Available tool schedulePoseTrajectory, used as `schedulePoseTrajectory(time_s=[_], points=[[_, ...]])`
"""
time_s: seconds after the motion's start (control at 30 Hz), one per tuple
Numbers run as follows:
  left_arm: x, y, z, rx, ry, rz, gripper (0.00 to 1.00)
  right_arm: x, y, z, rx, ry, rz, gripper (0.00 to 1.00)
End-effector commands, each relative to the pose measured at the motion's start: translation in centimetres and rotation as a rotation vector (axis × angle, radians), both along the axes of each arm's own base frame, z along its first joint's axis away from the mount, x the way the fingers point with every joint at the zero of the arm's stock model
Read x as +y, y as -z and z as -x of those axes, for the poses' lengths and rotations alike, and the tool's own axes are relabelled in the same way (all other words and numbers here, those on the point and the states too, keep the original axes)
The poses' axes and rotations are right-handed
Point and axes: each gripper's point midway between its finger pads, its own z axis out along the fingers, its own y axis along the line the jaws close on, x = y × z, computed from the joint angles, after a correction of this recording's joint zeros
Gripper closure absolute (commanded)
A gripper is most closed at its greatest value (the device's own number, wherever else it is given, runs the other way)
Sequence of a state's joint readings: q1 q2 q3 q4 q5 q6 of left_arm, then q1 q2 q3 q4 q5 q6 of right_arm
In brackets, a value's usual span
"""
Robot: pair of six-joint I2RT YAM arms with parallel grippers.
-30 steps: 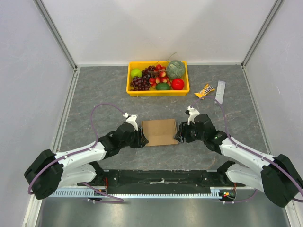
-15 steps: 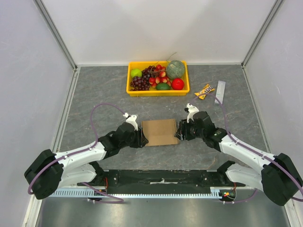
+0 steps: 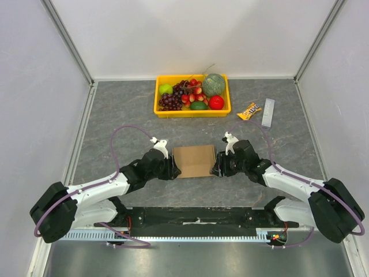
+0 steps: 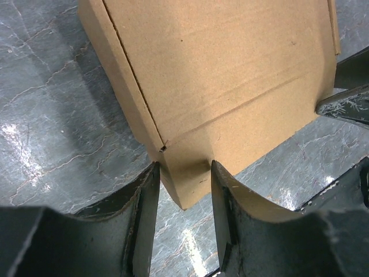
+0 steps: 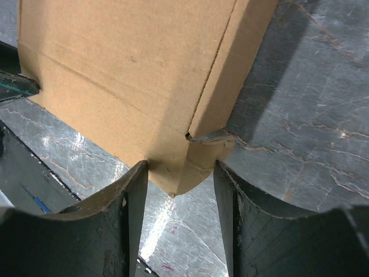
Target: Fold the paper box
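The paper box point(image 3: 195, 161) is a brown cardboard carton lying folded on the grey table between both arms. My left gripper point(image 3: 173, 168) is at its near left corner. In the left wrist view the box point(image 4: 219, 75) has that corner pinched between my fingers point(image 4: 141, 219), at the gripper point(image 4: 183, 166). My right gripper point(image 3: 217, 167) is at the near right corner. In the right wrist view the box point(image 5: 127, 75) has a crumpled corner flap squeezed between my fingertips, at the gripper point(image 5: 180, 166).
A yellow tray point(image 3: 192, 113) of fruit stands at the back centre. A small orange snack packet point(image 3: 249, 111) and a pale flat strip point(image 3: 268, 112) lie at the back right. White walls enclose the table on three sides.
My right gripper has shifted slightly left, pressing closer onto the box's right corner. The left arm and the box have barely moved.
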State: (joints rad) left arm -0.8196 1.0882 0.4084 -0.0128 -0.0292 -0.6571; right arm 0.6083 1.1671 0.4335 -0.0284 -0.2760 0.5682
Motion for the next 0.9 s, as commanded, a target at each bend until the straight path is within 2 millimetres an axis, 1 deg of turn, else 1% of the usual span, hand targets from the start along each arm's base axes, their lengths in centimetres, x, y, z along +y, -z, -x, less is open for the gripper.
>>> schedulePoseTrajectory(time_s=[0.0, 0.13, 0.53, 0.67, 0.87], points=[[-0.77, -1.45, -1.16, -0.055, 0.011, 0.009, 0.53, 1.3, -0.73, -0.34, -0.023, -0.021, -0.082, 0.44], [-0.78, -1.45, -1.15, -0.053, 0.011, 0.011, 0.53, 1.92, -1.01, -0.16, -0.021, -0.037, -0.122, 0.46], [-0.87, -1.49, -1.09, -0.052, 0.014, 0.014, 0.53, 2.24, -1.24, -0.24, -0.018, -0.037, -0.14, 0.55], [-0.87, -1.44, -1.07, -0.052, 0.015, 0.012, 0.53, 2.22, -1.16, -0.35, -0.02, -0.035, -0.136, 0.54], [-0.57, -1.07, -1.06, -0.051, 0.01, -0.002, 0.53, 1.28, -0.32, -0.56, -0.029, -0.023, -0.071, 0.52]])
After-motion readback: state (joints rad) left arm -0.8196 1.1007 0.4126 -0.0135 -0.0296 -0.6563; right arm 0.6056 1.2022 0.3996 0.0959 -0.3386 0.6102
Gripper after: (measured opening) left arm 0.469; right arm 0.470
